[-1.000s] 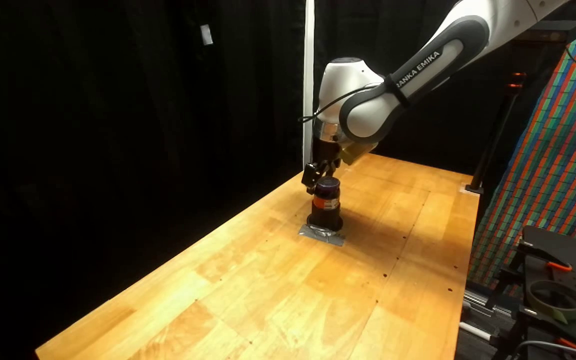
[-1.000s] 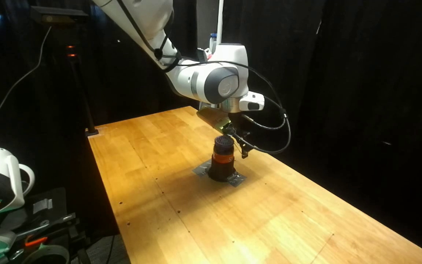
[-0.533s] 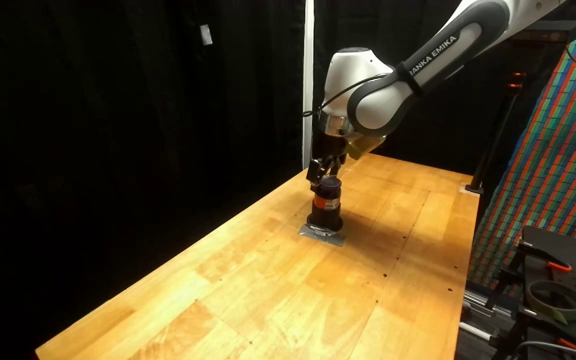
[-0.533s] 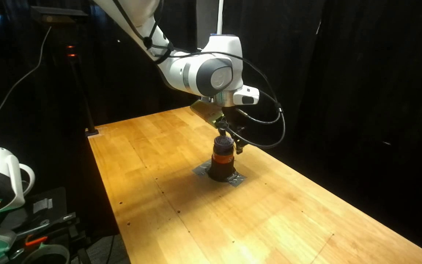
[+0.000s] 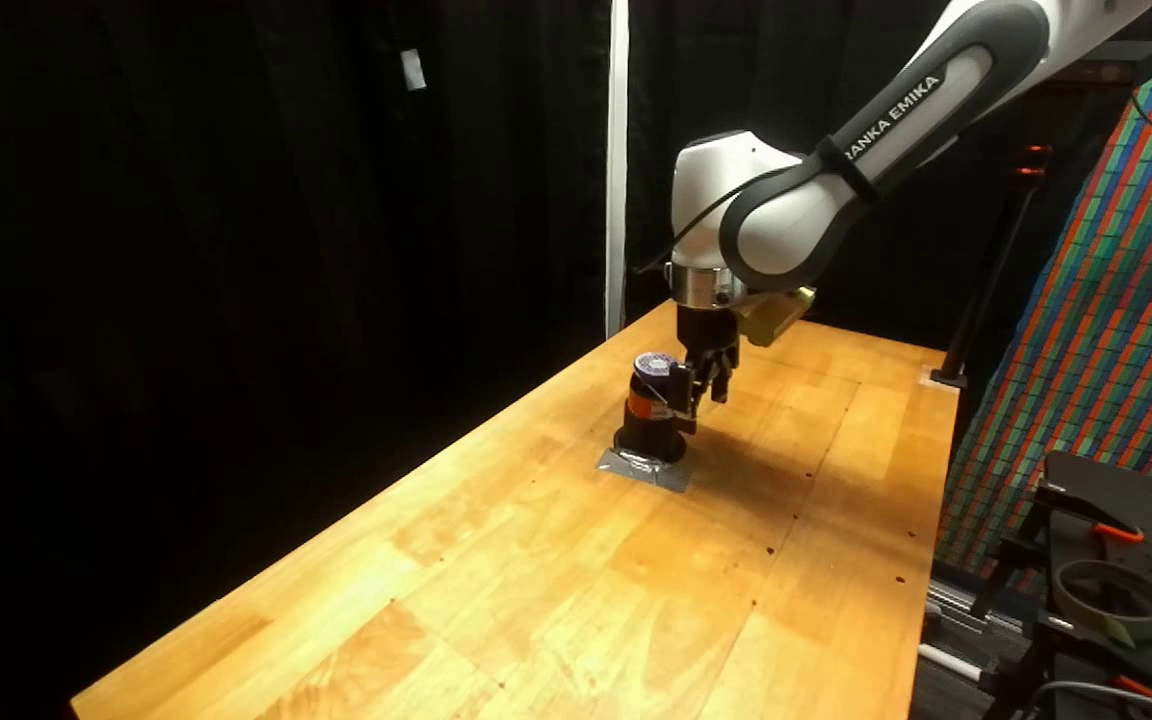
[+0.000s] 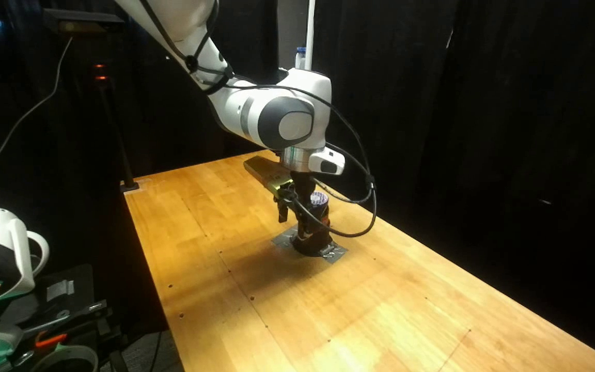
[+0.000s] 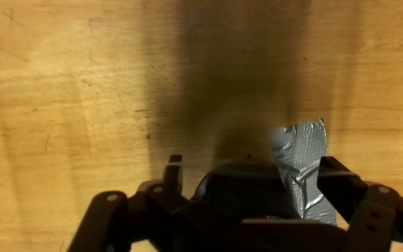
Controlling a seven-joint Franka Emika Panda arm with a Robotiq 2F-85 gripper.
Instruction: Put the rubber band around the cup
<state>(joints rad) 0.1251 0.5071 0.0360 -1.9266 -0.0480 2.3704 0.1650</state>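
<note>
Dark orange-striped cylindrical cup (image 6: 321,211): partly hidden behind black gripper (image 6: 293,229) in exterior view. Thin pale strand (image 7: 338,173) across fingertips (image 7: 343,189): blurred.

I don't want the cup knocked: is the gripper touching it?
Cannot tell: in both exterior views the gripper overlaps the cup, hiding any gap or contact, and the wrist view is dark there.

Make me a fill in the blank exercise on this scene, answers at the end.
In an exterior view, the stripe on the cup is coloured ____.
Tape lies at the foot of the ____.
The table is made of ____.
With its fingers apart, the pincer is ____, not shut.
Missing words: orange; cup; wood; open.
</note>
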